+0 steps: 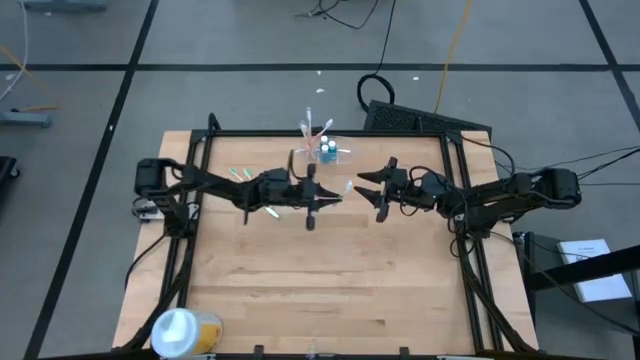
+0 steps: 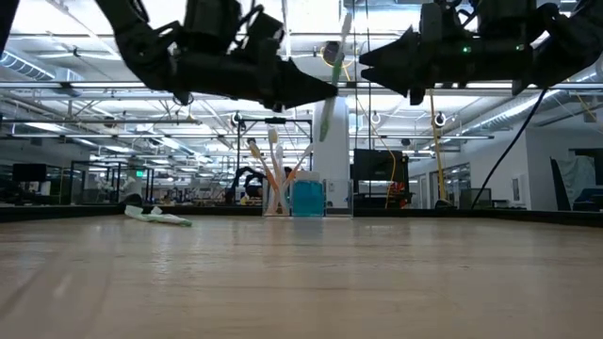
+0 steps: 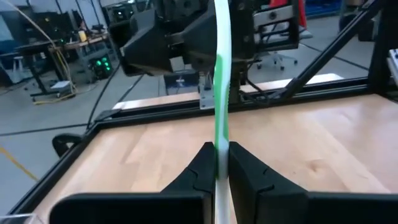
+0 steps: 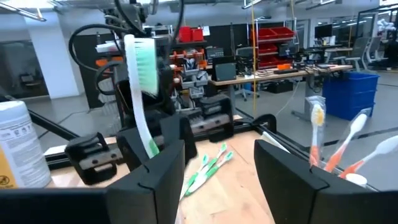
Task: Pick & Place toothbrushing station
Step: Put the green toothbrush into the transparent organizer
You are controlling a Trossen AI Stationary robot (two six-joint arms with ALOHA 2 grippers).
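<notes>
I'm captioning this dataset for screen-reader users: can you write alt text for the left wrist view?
The left gripper, jaws shut, pinches a white-and-green plastic toothbrush upright above the pale wooden table. Directly ahead, the dark right gripper faces it, with a workshop beyond.

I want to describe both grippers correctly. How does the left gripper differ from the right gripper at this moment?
The left gripper is shut on a green-and-white toothbrush; the right gripper holds nothing. The left gripper's fingers are pressed against the handle, while the right gripper's stand about half open. Both hover above the wooden table, facing each other, near the toothbrushing station.
</notes>
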